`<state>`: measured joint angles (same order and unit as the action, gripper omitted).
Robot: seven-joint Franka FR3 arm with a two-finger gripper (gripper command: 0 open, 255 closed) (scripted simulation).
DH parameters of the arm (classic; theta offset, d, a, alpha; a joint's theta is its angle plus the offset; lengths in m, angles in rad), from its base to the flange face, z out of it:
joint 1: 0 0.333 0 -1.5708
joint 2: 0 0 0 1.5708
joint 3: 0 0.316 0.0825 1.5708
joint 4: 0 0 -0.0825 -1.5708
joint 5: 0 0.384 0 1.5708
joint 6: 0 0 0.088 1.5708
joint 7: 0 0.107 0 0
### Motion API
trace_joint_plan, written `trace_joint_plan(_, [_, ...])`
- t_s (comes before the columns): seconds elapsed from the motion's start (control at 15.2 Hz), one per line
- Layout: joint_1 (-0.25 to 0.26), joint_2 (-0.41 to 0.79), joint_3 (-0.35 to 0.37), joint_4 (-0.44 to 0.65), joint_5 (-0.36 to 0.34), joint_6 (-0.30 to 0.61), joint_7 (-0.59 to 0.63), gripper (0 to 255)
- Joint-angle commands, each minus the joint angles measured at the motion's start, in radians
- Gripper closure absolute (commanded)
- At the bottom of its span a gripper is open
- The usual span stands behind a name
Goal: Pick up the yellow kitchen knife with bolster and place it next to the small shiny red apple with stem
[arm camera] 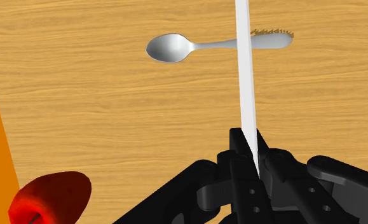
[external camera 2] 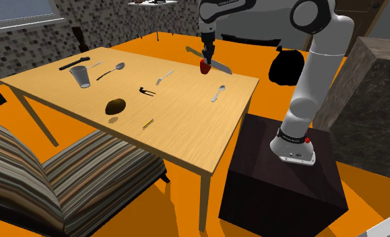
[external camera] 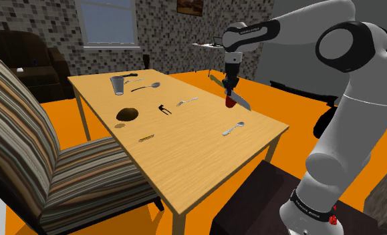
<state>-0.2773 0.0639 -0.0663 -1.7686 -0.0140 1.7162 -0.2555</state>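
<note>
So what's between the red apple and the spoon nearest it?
Nothing: bare tabletop separates apple and spoon, seen in the wrist view.

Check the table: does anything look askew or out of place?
The knife hangs slanted above the table, clasped by its blade in the tool. The red apple sits close to the table's edge. Nothing looks spilled.

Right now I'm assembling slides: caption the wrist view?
Black gripper holds a knife above the wooden table, its blade over a spoon, red apple nearby.
</note>
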Motion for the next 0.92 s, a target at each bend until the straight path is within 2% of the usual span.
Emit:
trace_joint_plan(0.0, [-0.022, -0.003, -0.020, -0.005, -0.004, 0.003, -0.042, 255])
trace_joint_plan(0.13, [-0.046, 0.001, -0.041, 0.000, -0.007, 0.003, -0.086, 255])
trace_joint_plan(0.86, [-0.046, 0.023, -0.041, -0.121, -0.005, 0.146, -0.085, 255])
